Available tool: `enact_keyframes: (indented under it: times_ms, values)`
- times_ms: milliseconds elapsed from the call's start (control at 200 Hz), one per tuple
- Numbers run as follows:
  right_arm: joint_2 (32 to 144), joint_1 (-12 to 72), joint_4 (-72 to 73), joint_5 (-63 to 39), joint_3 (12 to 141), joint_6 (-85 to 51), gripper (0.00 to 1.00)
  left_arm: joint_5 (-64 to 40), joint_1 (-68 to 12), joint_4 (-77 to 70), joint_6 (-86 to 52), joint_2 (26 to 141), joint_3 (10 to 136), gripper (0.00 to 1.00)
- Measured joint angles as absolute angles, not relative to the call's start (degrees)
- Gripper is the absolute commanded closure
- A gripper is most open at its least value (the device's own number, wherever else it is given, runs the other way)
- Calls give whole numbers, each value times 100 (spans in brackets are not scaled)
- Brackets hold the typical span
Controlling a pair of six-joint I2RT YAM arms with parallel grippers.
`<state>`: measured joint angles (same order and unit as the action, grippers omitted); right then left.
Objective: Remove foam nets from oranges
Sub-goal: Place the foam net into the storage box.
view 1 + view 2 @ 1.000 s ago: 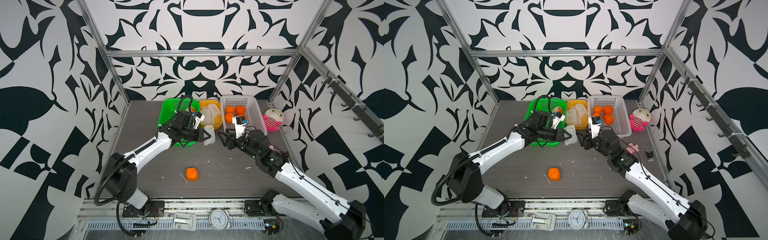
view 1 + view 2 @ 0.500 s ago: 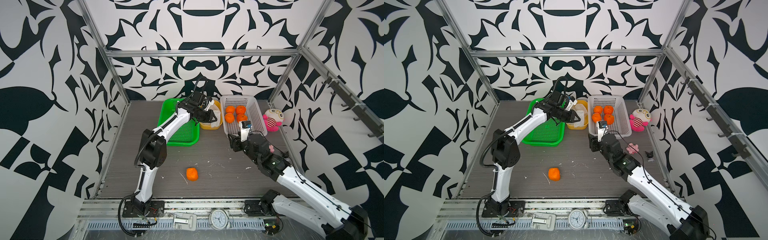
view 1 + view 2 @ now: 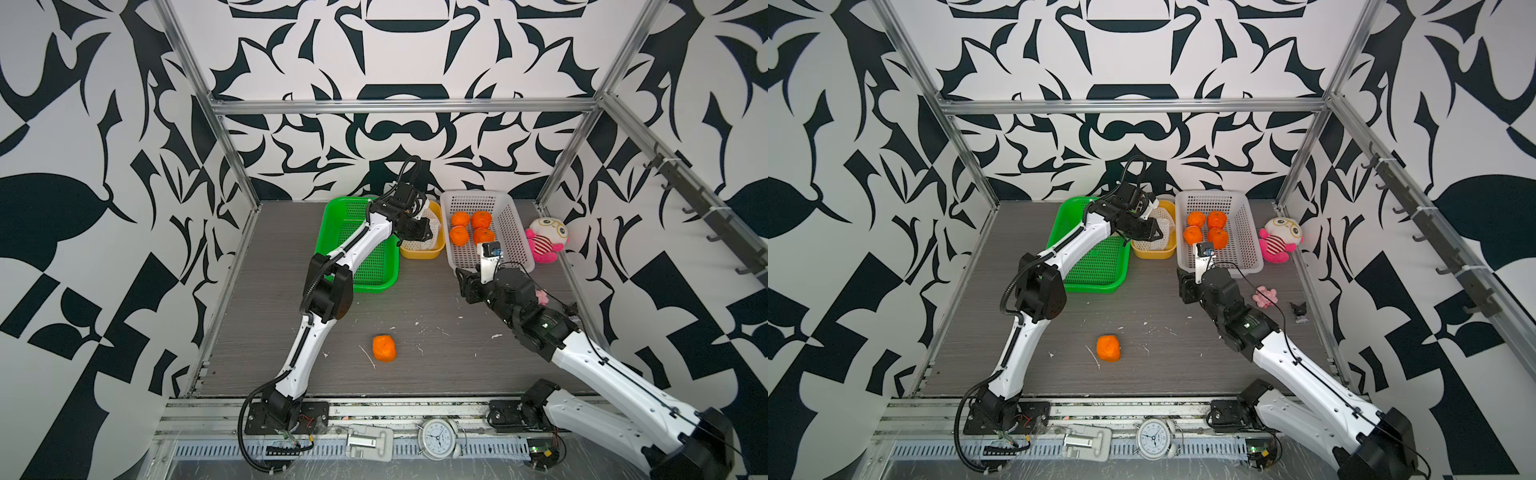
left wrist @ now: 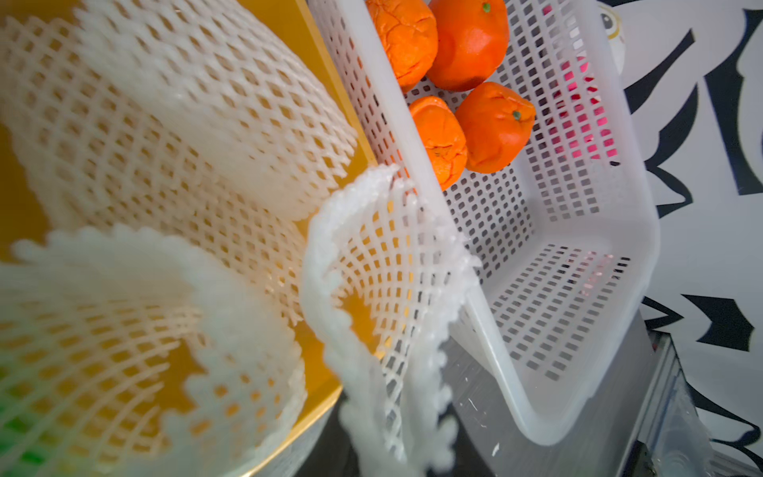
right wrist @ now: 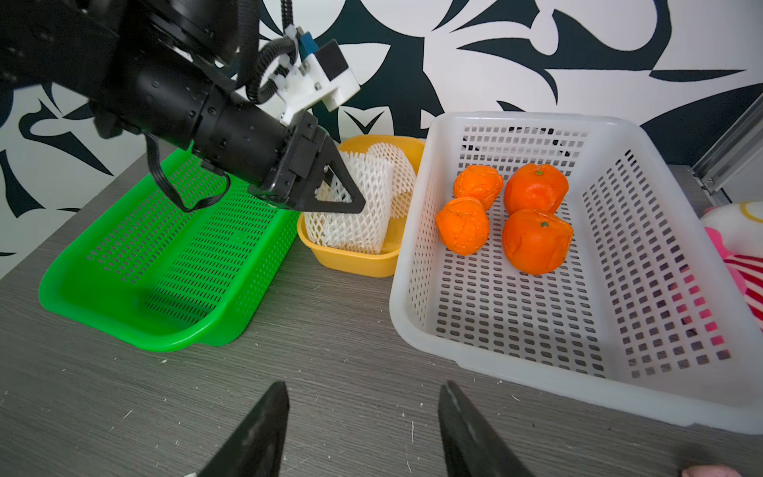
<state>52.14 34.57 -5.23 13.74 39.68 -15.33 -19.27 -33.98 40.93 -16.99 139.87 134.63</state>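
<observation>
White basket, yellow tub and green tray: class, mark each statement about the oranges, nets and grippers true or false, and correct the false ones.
1. The white basket holds four oranges. True.
2. The lone orange lies in the green tray. False: it lies on the bare table, well in front of the tray.
3. The right gripper is shut on an orange. False: its jaws stand open with nothing between them.
4. White foam nets lie in the yellow tub. True.
5. The left gripper is above the yellow tub, pinching a foam net. True.
</observation>
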Motion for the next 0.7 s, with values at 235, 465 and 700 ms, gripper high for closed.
enact_keyframes:
  times_ms: [235,465,700]
  values:
    - [5273,3452,-515,1245,3968,-1658,39,-1800,-3420,3568,-1481,14101,13238,73]
    - [5341,3452,-414,1140,3905,-1789,40,-1653,-3529,2954,-1090,14118,13026,71]
    - [5354,3448,-403,1007,3892,-1846,40,-1549,-3592,2735,-895,14184,13026,62]
